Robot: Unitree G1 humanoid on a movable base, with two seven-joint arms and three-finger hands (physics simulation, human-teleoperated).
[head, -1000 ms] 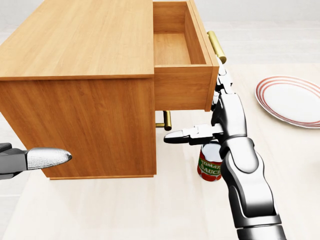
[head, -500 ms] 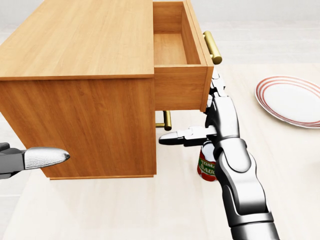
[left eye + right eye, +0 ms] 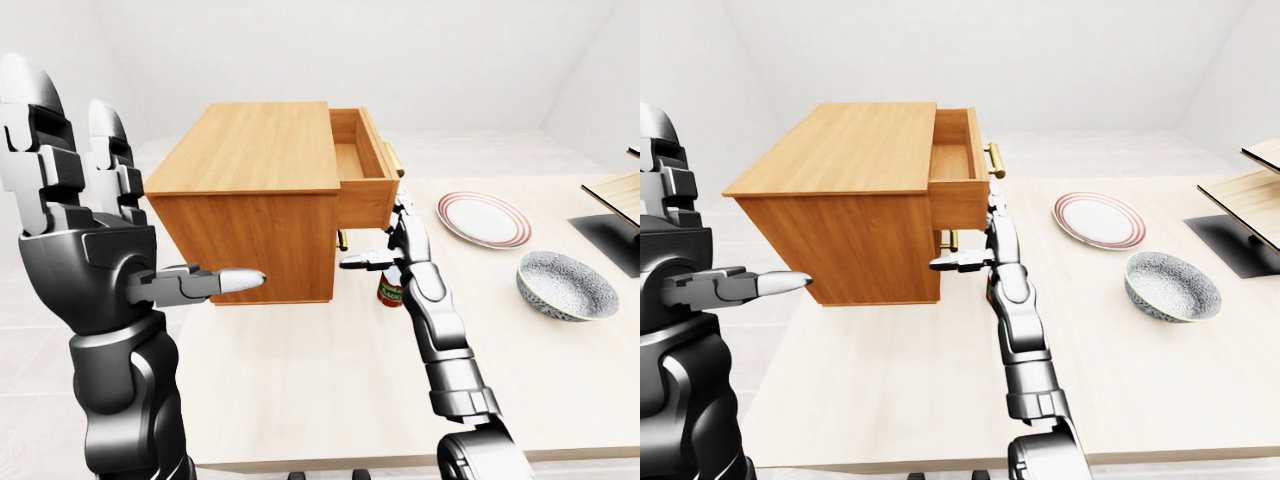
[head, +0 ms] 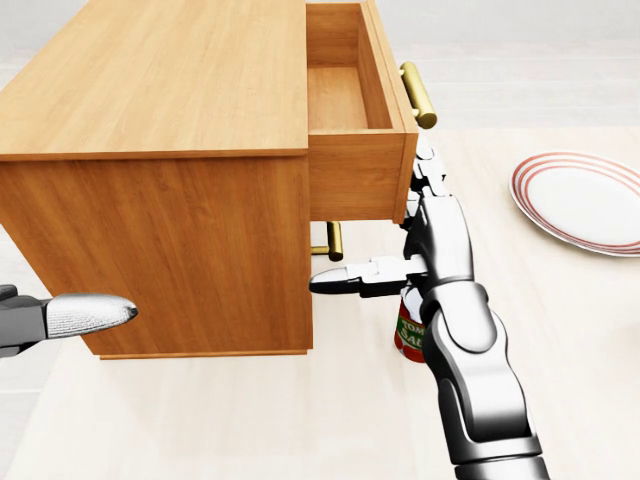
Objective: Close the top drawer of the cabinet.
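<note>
The wooden cabinet (image 4: 150,150) fills the left of the head view. Its top drawer (image 4: 355,175) stands partly out to the right, empty inside, with a brass handle (image 4: 418,95) on its front. My right hand (image 4: 420,210) is open, its fingers (image 4: 428,175) upright and flat against the drawer front just below the handle, its thumb (image 4: 340,280) pointing left under the drawer. My left hand (image 3: 100,200) is open and raised at the left of the left-eye view, apart from the cabinet; only its thumb (image 4: 90,315) shows in the head view.
A tomato sauce can (image 4: 410,335) stands on the table right behind my right wrist. The lower drawer's brass handle (image 4: 333,240) shows under the top drawer. A red-rimmed plate (image 4: 580,200) and a patterned bowl (image 3: 567,285) lie to the right, with a dark stand (image 3: 610,235) at the far right.
The top drawer has slid left, further into the cabinet, with my right hand moving left against its front. My left hand has barely moved.
</note>
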